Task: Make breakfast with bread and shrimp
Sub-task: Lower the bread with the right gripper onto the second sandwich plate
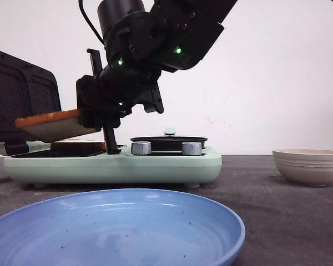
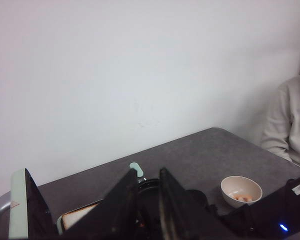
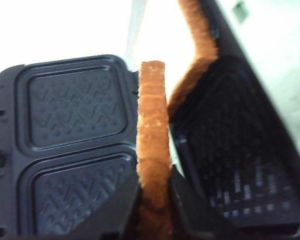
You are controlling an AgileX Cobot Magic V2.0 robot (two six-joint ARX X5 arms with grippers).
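Blue plate is sitting nearest the camera. Behind it, the right gripper is clamping one bread slice above the open sandwich maker, where a second slice is lying. Bowl is holding shrimp. Left gripper: fingers are standing apart, holding nothing.

Staged test setup suggested, lab or office room rather than home kitchen. Bare white wall seen behind everything; no cabinets, tiling or sink shown. Dark grey table used as worktop. Few props laid out on it: mint sandwich maker with lid raised, blue plate, beige bowl. Black robot arm with green lights seen over appliance. Person in light sweater seated at table edge, only partly visible.
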